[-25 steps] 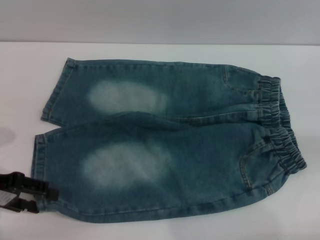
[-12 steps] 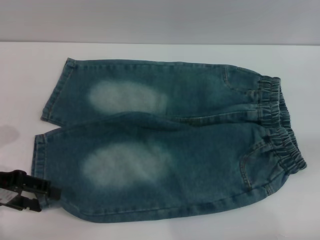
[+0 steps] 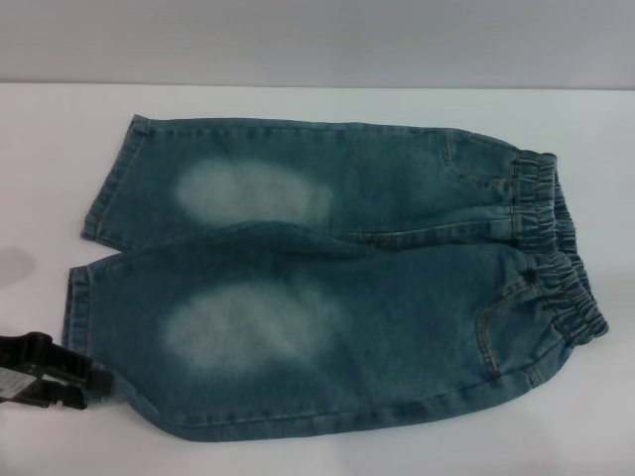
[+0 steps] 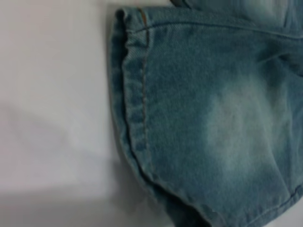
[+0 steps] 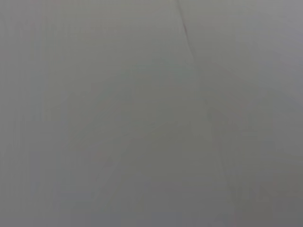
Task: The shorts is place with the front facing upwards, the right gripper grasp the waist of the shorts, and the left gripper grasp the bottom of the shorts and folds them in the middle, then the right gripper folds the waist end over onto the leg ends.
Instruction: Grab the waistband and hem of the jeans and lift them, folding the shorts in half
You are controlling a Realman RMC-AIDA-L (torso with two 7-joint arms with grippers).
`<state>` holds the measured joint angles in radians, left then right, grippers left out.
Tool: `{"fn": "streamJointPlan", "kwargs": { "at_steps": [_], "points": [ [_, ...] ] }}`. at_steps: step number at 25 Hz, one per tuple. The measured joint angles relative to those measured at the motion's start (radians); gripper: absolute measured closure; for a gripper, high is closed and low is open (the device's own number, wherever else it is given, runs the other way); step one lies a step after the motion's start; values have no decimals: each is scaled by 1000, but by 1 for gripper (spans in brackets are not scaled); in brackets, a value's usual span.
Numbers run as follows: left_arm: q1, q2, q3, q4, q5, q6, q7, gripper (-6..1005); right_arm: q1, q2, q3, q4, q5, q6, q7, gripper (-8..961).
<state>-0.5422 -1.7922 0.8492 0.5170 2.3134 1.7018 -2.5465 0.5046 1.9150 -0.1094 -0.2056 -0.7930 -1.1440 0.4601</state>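
The table (image 3: 298, 99) is carrying the shorts (image 3: 327, 278), which are lying flat with the front up and covering most of the surface from the left edge to the right edge. The waist (image 3: 561, 258) is sitting toward the right edge; the hemmed leg ends (image 3: 84, 288) are facing the left edge. The left gripper (image 3: 60, 375) is reaching in at the near left corner, just beside the hem of the nearer leg; contact with the cloth cannot be confirmed, and the opening of its jaws cannot be told. In the left wrist view the hem (image 4: 135, 109) is bent and lifted at its near end, with bare surface beside it. The right gripper is not showing anywhere, and its wrist view is showing only a blank grey expanse.

The step in hand appears to be the approach to the leg hem. For a sound grasp, the fingers should be closing over the stitched hem itself, taking both layers of cloth, not the single top layer. The waist grasp is not yet made, so lifting should be waiting on it.

No containers are appearing in any view.
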Motion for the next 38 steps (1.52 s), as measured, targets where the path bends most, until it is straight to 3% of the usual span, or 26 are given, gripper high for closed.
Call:
{"fn": "streamJointPlan", "kwargs": {
  "at_steps": [2,12,29,38],
  "points": [
    [0,0,0,2,0,-9,-6,448,0,0,3,0,0,0,0,507],
    [-10,5,1,1,1,-17,-11,866,0,-1,7,0,0,0,0,507],
    [-14,8,0,0,-1,-32,-19,982,5,-1,17,0,0,12,0,512],
    [-18,1,-3,4,-1,-28,-12,982,5,-1,17,0,0,12,0,519]
  ]
}}
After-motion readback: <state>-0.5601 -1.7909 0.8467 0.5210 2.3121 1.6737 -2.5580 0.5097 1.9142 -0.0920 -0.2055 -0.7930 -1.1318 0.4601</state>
